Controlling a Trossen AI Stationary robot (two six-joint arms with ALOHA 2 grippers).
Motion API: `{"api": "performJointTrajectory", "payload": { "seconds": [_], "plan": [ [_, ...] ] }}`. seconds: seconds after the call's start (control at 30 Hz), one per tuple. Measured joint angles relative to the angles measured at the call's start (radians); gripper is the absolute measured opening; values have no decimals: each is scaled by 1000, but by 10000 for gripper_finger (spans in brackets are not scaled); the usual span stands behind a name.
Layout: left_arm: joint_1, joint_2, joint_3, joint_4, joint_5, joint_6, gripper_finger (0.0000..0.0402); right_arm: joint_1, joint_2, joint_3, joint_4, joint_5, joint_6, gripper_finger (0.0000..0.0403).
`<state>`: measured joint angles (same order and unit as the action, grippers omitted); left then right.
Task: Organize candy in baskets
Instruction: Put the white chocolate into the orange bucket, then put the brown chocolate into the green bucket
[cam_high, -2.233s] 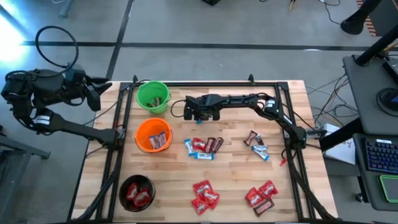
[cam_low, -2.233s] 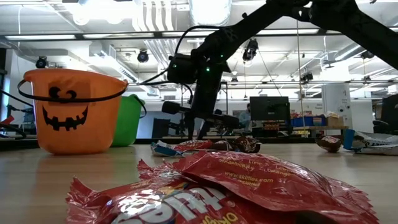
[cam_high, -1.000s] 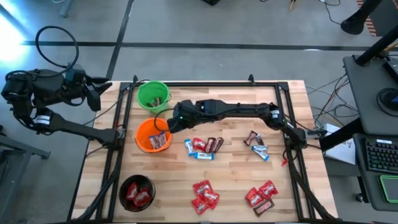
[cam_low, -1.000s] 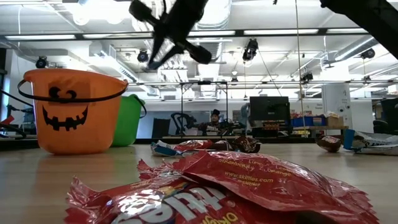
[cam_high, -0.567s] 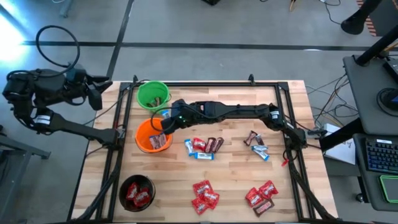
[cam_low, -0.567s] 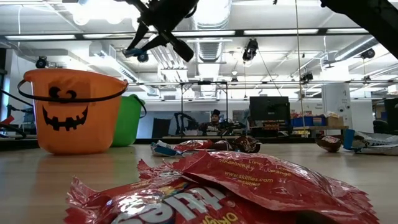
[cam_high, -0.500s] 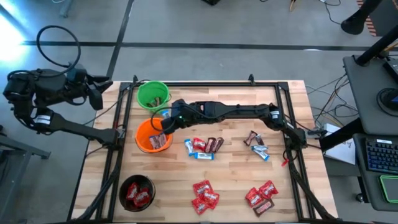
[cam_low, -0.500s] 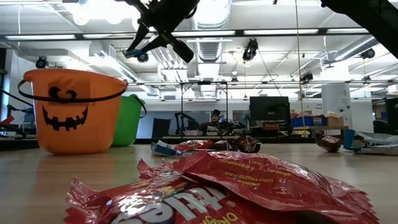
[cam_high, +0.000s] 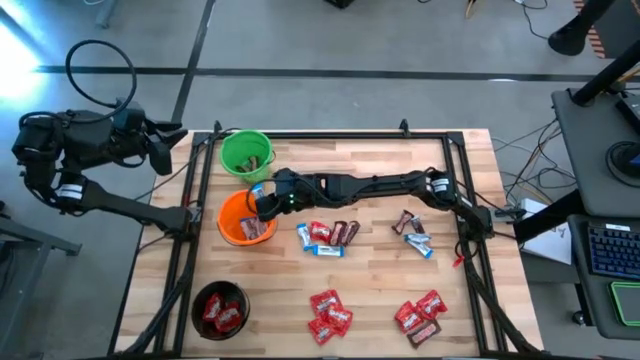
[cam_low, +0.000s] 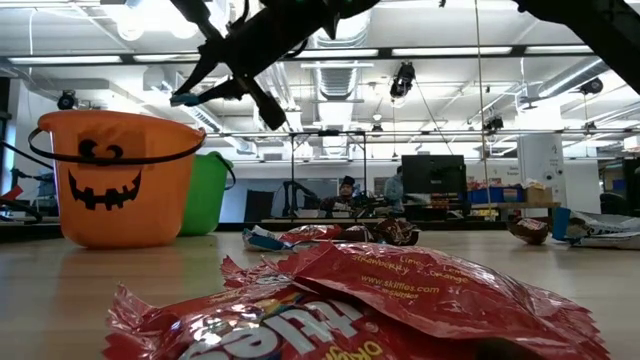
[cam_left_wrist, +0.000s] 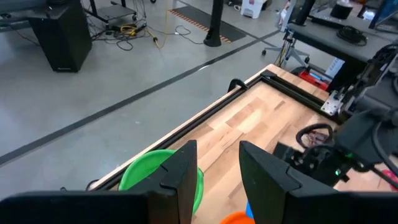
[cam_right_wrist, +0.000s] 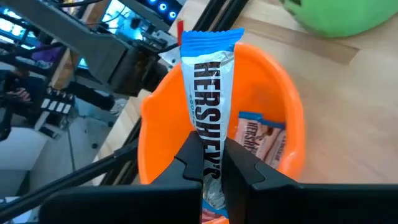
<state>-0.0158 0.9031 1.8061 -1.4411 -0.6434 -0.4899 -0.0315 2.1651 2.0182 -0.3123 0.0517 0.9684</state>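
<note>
The orange basket (cam_high: 228, 222) stands at the table's left, between the green basket (cam_high: 245, 155) farther back and the black basket (cam_high: 220, 307) nearer. My right gripper (cam_high: 262, 197) hangs above the orange basket's rim (cam_right_wrist: 155, 106), shut on a blue-and-white candy bar (cam_right_wrist: 208, 106). Another candy (cam_right_wrist: 258, 134) lies inside that basket. Loose candy (cam_high: 328, 236) lies on the table's middle. My left gripper (cam_left_wrist: 221, 174) waits open, off the table's left edge. My right gripper pinches the blue-and-white candy bar between its two fingers (cam_right_wrist: 193, 158) near one end (cam_right_wrist: 210, 146). The fingers lie along the bar and slant down toward the table's left. The bar is lifted clear, and its free end (cam_low: 188, 98) sticks out over the orange basket's mouth.
More candy lies at the table's right (cam_high: 412, 232) and in red heaps near the front edge (cam_high: 330, 315), (cam_high: 420, 315). Red candy fills the black basket. A black frame rail (cam_high: 330, 134) runs along the table's far and side edges.
My right gripper, shut on the blue-and-white bar throughout, has moved toward the table's left edge and risen. It now stands over the orange basket's mouth, with the bar carried along in the air.
</note>
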Motion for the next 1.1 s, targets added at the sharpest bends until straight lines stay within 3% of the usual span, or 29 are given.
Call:
{"api": "performJointTrajectory", "payload": {
  "seconds": [0.2,0.67,0.87,0.97,1.1],
  "plan": [
    [0,-2,0,0,0,-5,102,17,0,1,9,-10,-21,25],
    [0,0,0,-1,0,-2,102,16,0,2,47,-26,-54,145],
    [0,-2,0,-2,0,6,102,16,-7,4,43,-32,-30,151],
    [0,-4,0,-9,15,6,102,15,-28,18,-74,-55,-10,145],
    [0,-5,0,-48,65,-11,102,22,-65,78,-412,-6,-19,137]
  ]
}}
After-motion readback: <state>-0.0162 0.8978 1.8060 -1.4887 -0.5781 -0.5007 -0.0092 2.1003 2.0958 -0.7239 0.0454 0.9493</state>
